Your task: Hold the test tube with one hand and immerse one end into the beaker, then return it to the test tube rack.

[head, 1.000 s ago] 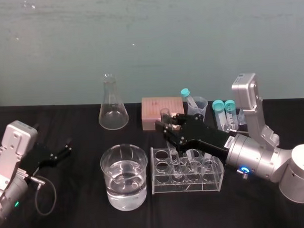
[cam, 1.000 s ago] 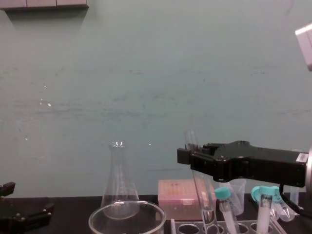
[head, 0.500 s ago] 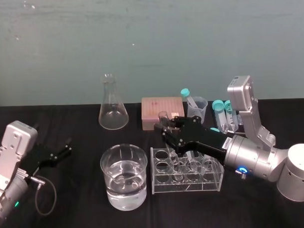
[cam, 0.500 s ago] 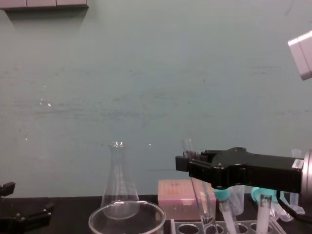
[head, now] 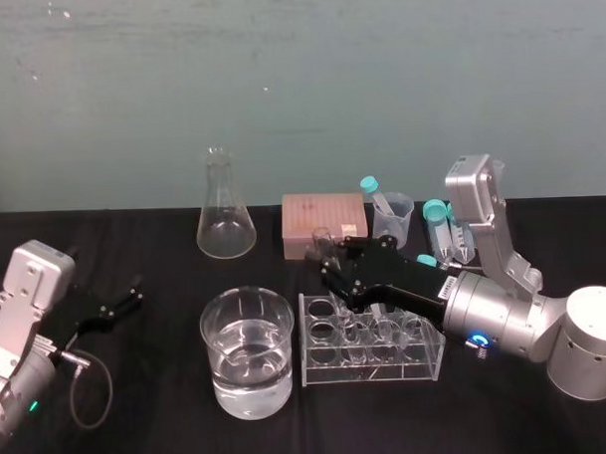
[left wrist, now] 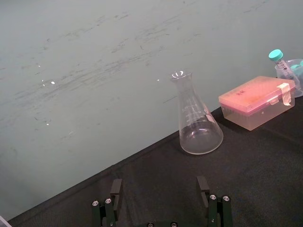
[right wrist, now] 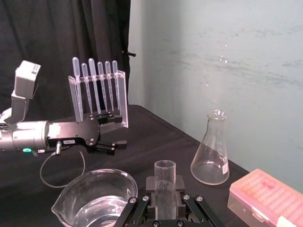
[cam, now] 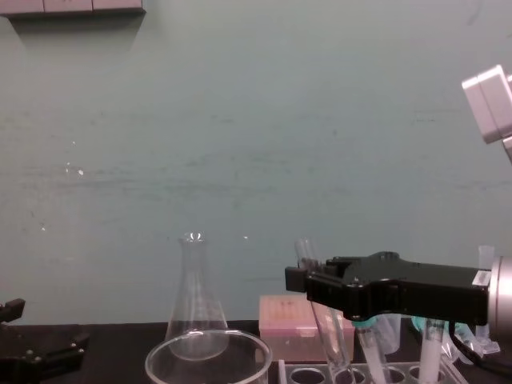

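End effector, R [head: 334, 269]: clenched on upper part of test tube [head: 324, 236], over L end of test tube rack [head: 373, 370].
Test tube: 1, uncapped, looks empty, slight tilt; rim above fingers, lower end down in a rack hole near L end. Touching rack floor or not: can't tell. R wrist view: tube [right wrist: 164, 182] pinched btw fingers [right wrist: 134, 210]. Chest view: tube [cam: 330, 340] slanting down under end effector [cam: 300, 278].
Rack: 1, clear plastic, round holes on top, hole count unclear.
Beaker [head: 209, 340]: 1, just L of rack w/ small gap, partly filled w/ clear liquid.
Conical flask [head: 225, 218]: 1, empty, behind beaker near wall.
Pink tip box [head: 325, 218]: 1, closed, behind rack.
Small plastic cup [head: 394, 220]: 1, R of box, 1 teal-capped tube [head: 373, 192] leaning in it; 2 more capped tubes further R, at least 4 teal caps total.
Pipette stand [right wrist: 97, 92]: 1, w/ 6 clear pipettes, in R wrist view.
End effector, L [head: 126, 296]: parked on counter [head: 140, 412] far L, fingers spread, nothing held.
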